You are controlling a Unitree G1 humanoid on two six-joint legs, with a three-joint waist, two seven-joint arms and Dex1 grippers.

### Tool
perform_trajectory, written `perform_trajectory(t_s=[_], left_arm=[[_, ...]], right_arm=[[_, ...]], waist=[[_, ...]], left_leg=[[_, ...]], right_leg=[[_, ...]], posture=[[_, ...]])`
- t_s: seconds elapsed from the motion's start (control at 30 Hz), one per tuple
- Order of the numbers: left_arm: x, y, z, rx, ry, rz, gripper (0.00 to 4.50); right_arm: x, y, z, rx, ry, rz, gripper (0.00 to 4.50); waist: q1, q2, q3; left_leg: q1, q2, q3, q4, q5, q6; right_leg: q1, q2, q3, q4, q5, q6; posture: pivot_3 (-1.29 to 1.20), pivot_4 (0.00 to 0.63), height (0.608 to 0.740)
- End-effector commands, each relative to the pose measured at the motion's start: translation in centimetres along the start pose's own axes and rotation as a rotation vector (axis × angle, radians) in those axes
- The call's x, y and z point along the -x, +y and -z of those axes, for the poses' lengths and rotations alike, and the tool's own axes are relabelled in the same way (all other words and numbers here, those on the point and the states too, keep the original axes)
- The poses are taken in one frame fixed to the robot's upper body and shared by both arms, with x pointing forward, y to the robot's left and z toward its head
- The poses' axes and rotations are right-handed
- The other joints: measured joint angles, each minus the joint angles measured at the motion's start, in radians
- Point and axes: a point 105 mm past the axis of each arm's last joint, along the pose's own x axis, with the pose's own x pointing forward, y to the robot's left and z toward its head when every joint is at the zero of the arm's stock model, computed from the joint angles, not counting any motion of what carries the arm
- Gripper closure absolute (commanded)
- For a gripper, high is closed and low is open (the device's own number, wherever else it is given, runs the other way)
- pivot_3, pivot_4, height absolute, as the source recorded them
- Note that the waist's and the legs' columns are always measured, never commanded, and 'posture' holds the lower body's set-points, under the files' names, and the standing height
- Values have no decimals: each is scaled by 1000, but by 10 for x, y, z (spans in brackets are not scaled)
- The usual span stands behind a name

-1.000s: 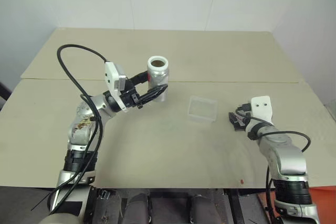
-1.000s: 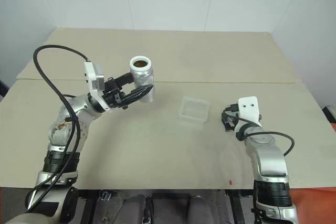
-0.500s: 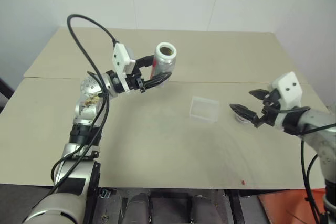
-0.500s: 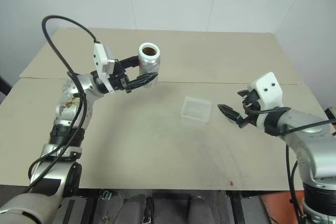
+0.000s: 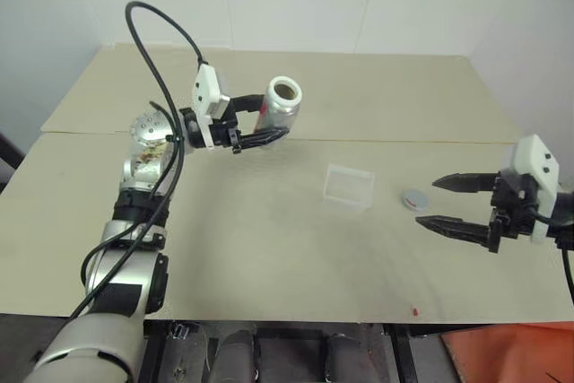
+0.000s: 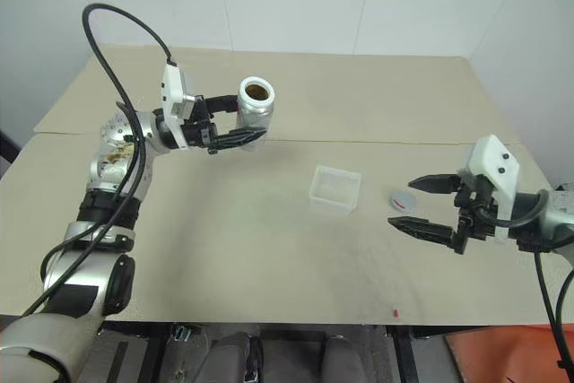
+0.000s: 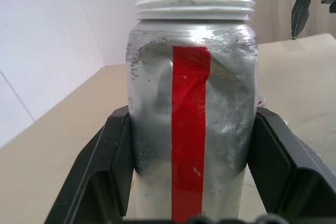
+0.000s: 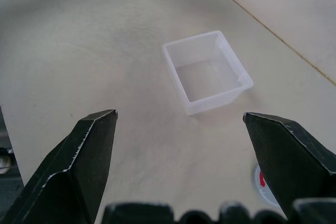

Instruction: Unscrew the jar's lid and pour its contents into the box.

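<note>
My left gripper is shut on the jar and holds it in the air above the table's back left. The jar is silvery with a red stripe and leans with its open, threaded mouth toward the right. Brownish contents show in the mouth. The clear box stands empty on the table at the middle. The grey lid lies flat just right of it. My right gripper hovers open to the lid's right, pointing left toward the box, with nothing between its fingers.
A seam crosses the tan table behind the box. A small red speck lies near the front edge. A black cable loops above my left arm. White walls close the back and right side.
My right gripper rose from the table and drew back to the right, leaving the lid lying flat. My left gripper moved the jar a little and tipped its mouth rightward.
</note>
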Motion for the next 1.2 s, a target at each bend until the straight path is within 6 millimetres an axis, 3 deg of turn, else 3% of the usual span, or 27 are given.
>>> perform_trajectory(t_s=[0.03,0.13,0.17,0.27,0.37,0.53,0.7,0.77,0.9,1.03,1.2], left_arm=[[-14,11,-10,-124,30,-35,1795],[-40,19,-12,-295,91,-80,1795],[-51,18,-13,-437,134,-69,1795],[-81,6,-16,-833,202,25,1795],[-104,-12,-16,-1023,193,148,1795],[-129,-31,-3,-1381,213,268,1795],[-153,-28,16,-2004,249,376,1795],[-165,-33,8,-2156,152,371,1795],[-168,-38,17,-2308,104,465,1795],[-170,-43,17,-2264,64,455,1795],[-165,-34,11,-2216,99,410,1795]], right_arm=[[6,2,-10,55,-21,20,57],[6,7,-9,47,-27,17,57],[7,8,-7,45,-23,16,57],[10,8,-6,41,-11,16,57],[11,6,-7,36,-7,21,57],[12,7,-8,36,-3,32,57],[9,8,-20,50,-50,48,57],[9,8,-26,51,-81,59,57],[8,13,-33,62,-110,64,57],[10,13,-29,50,-104,96,57],[10,14,-27,51,-103,101,57]], waist=[[0,0,0],[14,-1,1],[18,-1,1],[28,-3,2],[31,-3,2],[30,-4,2],[29,-6,3],[30,-8,5],[31,-8,5],[31,-8,5],[31,-8,5]], left_leg=[[0,0,0,0,0,0],[-1,-1,0,1,0,0],[-1,-1,0,2,0,0],[-2,-1,1,2,-1,1],[-3,-2,1,2,-1,2],[-3,-2,1,2,-1,2],[-3,-2,-2,2,-1,2],[-4,-2,-2,2,-1,2],[-9,-2,-4,2,-1,2],[-13,-2,-2,3,0,1],[-14,-2,2,5,0,1]], right_leg=[[0,0,0,0,0,0],[1,0,-1,-1,0,0],[1,0,-2,-1,0,1],[1,0,-1,-2,1,1],[1,-1,-1,-3,1,1],[0,-1,0,-3,1,1],[-1,-1,1,-2,1,2],[-1,-1,1,-2,0,2],[-7,-1,1,-1,0,3],[-15,-2,3,3,0,3],[-16,-2,3,4,0,3]], posture=[[0,150,740],[0,150,740],[0,150,740],[0,150,740],[0,150,740],[0,150,740],[0,150,740],[0,150,740],[0,150,740],[0,150,740],[0,150,740]])
